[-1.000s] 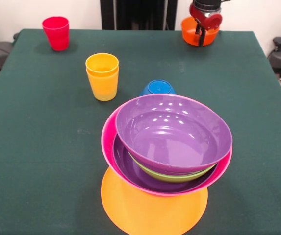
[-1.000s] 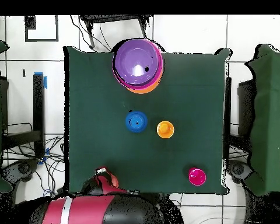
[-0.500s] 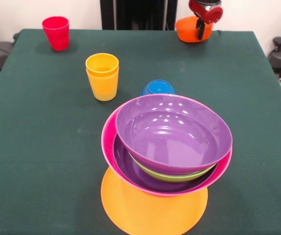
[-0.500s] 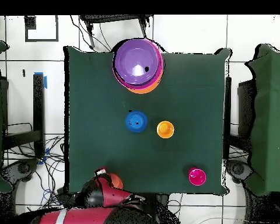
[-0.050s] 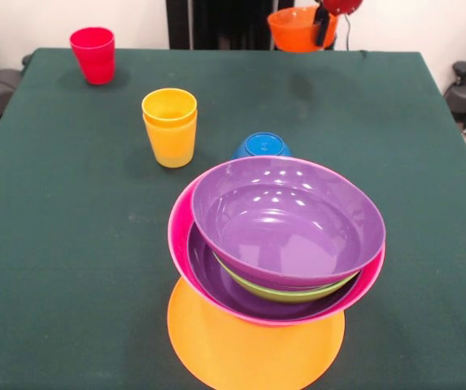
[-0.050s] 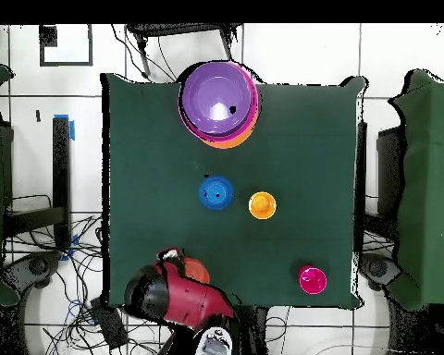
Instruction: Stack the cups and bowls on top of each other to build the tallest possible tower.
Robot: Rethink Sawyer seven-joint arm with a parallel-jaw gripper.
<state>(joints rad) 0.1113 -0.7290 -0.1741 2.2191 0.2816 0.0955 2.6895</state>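
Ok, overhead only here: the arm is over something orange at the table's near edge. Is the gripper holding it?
Observer: Yes. From the front, the gripper is shut on the rim of the small red-orange bowl, which is upright and looks clear of the table.
Operator: What is under the top purple bowl?
Observer: A lime green bowl, hidden from you.
Operator: And the yellow cup?
Observer: It is two yellow cups, one nested in the other.
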